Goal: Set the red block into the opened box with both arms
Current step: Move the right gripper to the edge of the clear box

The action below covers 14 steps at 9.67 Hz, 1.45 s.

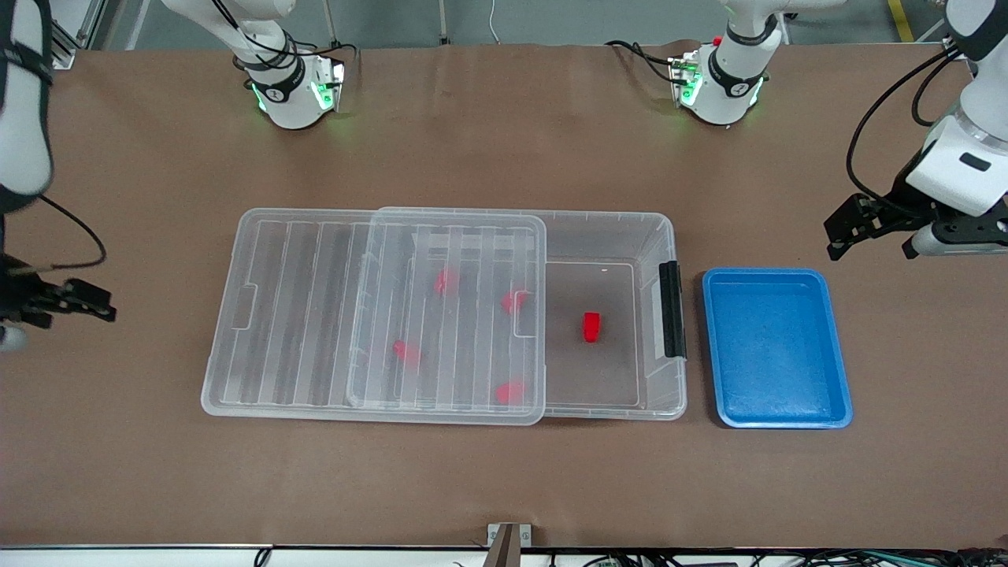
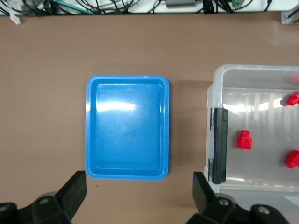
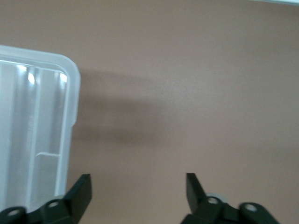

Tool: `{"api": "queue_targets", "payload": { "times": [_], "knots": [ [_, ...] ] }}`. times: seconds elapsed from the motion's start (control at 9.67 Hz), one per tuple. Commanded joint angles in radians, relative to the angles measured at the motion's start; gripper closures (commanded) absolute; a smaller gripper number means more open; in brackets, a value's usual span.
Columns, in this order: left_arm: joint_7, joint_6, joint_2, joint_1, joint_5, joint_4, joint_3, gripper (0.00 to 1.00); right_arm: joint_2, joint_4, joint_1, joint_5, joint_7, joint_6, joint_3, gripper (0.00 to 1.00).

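Both grippers hang apart and empty: your left gripper (image 1: 836,236) by the blue tray (image 1: 835,346), your right gripper (image 1: 98,303) at the table's right-arm edge. You see the red block (image 1: 591,327) already in the box (image 1: 669,236), lid (image 1: 307,315) slid aside for access.

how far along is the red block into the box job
Done: the lid is slid aside and a red block lies in the box, four more under the lid. In hand: nothing; the left pincer above the blue tray and the right pincer beside the lid are empty and open.
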Motion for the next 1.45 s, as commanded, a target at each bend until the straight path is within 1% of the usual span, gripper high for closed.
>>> {"api": "queue_targets", "payload": {
  "times": [0.0,0.1,0.21,0.31,0.41,0.52,0.62,0.93,1.34],
  "knots": [
    [0.030,-0.022,-0.014,-0.004,-0.035,-0.053,0.048,0.00,0.100,-0.002,0.005,0.024,-0.051,0.022,0.002,0.99],
    [0.032,-0.074,-0.020,-0.007,-0.035,-0.052,0.049,0.00,0.135,-0.013,0.006,0.040,-0.060,0.023,0.020,1.00],
    [0.030,-0.119,-0.026,-0.010,-0.033,-0.052,0.046,0.00,0.160,-0.013,-0.003,0.074,-0.063,0.023,0.057,1.00],
    [0.030,-0.143,-0.040,-0.007,-0.033,-0.052,0.044,0.00,0.161,-0.013,0.009,0.085,-0.062,0.023,0.066,1.00],
    [0.009,-0.145,-0.040,-0.007,-0.035,-0.050,0.046,0.00,0.169,-0.012,0.012,0.086,-0.062,0.023,0.074,1.00],
    [0.007,-0.145,-0.040,-0.006,-0.036,-0.047,0.049,0.00,0.183,-0.012,0.009,0.102,-0.060,0.022,0.095,1.00],
    [0.006,-0.156,-0.043,-0.006,-0.036,-0.047,0.047,0.00,0.195,-0.012,0.011,0.129,-0.055,0.019,0.102,1.00],
    [0.004,-0.160,-0.043,-0.007,-0.070,-0.039,0.047,0.00,0.200,-0.012,0.026,0.174,-0.034,0.014,0.125,1.00],
    [0.003,-0.168,-0.037,-0.009,-0.061,-0.030,0.046,0.00,0.212,-0.012,0.041,0.182,0.062,0.019,0.177,1.00]
  ]
}}
